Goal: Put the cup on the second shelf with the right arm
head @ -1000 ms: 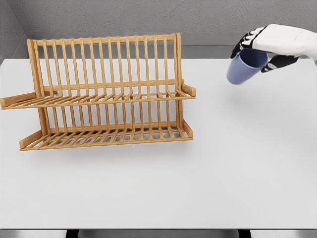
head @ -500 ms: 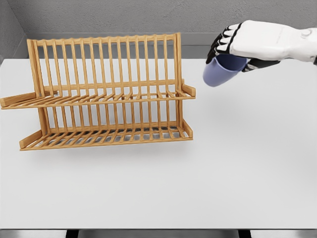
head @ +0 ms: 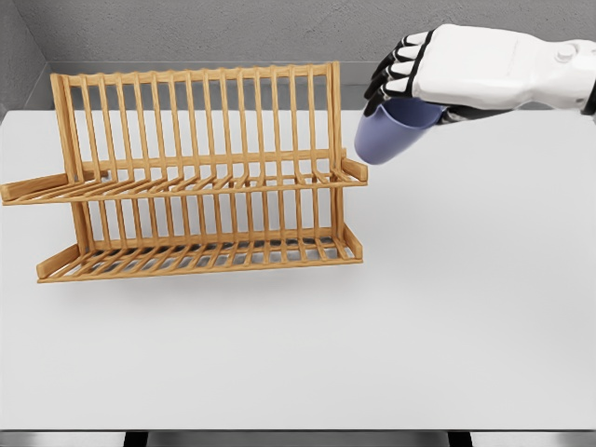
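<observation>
Now right hand (head: 410,79) grips blue cup (head: 389,132) in upper right of frame, tilted, just right of rack (head: 196,177); upper shelf (head: 186,186) lies lower left of it.

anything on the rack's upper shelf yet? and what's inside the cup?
Upper shelf of the rack holds nothing visible; its slats show bare. The cup is held tilted by the right hand, just right of the rack. Its inside is hidden by fingers and angle.

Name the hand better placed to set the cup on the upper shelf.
Right. The right hand already grips the cup, just beside the rack's right end. No left hand is visible.
</observation>
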`<act>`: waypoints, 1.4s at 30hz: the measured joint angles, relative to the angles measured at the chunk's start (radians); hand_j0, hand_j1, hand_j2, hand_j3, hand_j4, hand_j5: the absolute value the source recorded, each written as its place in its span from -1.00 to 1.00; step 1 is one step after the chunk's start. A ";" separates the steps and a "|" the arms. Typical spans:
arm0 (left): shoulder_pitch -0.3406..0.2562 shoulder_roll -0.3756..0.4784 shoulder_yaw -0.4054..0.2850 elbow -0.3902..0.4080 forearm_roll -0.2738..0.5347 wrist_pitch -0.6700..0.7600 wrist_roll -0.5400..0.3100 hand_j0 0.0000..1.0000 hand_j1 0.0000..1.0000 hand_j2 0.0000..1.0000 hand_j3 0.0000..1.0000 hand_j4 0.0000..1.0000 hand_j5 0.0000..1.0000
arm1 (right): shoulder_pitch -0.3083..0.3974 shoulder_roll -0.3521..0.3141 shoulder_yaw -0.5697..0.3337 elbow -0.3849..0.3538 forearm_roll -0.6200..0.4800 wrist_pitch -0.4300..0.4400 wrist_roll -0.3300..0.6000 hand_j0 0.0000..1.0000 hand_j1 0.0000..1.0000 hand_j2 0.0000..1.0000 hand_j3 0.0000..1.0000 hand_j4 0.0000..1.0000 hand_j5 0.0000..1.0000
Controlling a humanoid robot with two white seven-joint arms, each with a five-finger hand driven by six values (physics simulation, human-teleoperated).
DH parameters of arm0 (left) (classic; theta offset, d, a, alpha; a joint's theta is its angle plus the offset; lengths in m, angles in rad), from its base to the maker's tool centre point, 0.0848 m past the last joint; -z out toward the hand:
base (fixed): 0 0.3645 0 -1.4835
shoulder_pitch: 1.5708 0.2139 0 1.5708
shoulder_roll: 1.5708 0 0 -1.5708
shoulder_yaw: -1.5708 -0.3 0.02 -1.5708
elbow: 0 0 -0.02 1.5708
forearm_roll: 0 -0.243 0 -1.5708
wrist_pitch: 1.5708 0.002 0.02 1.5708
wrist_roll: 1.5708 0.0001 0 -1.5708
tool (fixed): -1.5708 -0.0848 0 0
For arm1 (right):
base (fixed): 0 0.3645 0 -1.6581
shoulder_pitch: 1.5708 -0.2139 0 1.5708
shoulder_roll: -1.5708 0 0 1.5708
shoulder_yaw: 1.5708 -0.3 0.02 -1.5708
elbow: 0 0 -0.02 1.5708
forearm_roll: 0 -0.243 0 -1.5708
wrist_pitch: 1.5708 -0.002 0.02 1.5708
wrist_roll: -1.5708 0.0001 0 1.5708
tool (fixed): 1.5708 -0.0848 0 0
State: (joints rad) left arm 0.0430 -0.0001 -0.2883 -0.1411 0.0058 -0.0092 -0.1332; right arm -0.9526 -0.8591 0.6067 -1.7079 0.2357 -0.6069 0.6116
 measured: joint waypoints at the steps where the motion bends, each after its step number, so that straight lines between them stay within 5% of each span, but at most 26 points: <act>1: 0.000 0.000 0.000 0.000 0.000 0.000 0.000 1.00 1.00 1.00 1.00 1.00 1.00 | -0.002 0.001 0.000 -0.001 0.000 0.000 0.000 0.41 0.41 0.41 0.41 0.41 0.41; 5: 0.000 0.000 0.000 0.000 0.000 0.000 0.000 1.00 1.00 1.00 1.00 1.00 1.00 | -0.011 0.007 0.000 -0.022 0.002 0.000 0.000 0.30 0.30 0.30 0.30 0.30 0.30; 22: 0.000 0.000 0.000 0.000 0.000 0.000 0.000 1.00 1.00 1.00 1.00 1.00 1.00 | -0.051 0.103 0.028 -0.045 -0.003 -0.006 0.000 0.35 0.35 0.35 0.35 0.35 0.35; 31: 0.000 0.000 0.000 0.000 0.000 0.000 0.000 1.00 1.00 1.00 1.00 1.00 1.00 | -0.037 0.103 0.072 -0.045 0.001 -0.007 -0.001 0.35 0.35 0.35 0.35 0.35 0.35; 35: 0.000 0.000 0.000 0.000 0.000 0.000 0.000 1.00 1.00 1.00 1.00 1.00 1.00 | -0.035 0.100 0.074 -0.045 0.000 -0.007 -0.001 0.54 0.54 0.54 0.54 0.54 0.54; 42: 0.000 0.000 0.000 0.000 0.000 0.000 0.000 1.00 1.00 1.00 1.00 1.00 1.00 | -0.021 0.088 0.082 -0.045 -0.002 -0.007 -0.001 0.58 0.58 0.58 0.58 0.58 0.58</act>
State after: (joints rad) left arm 0.0430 0.0000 -0.2883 -0.1412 0.0058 -0.0092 -0.1332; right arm -0.9741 -0.7709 0.6884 -1.7534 0.2335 -0.6135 0.6111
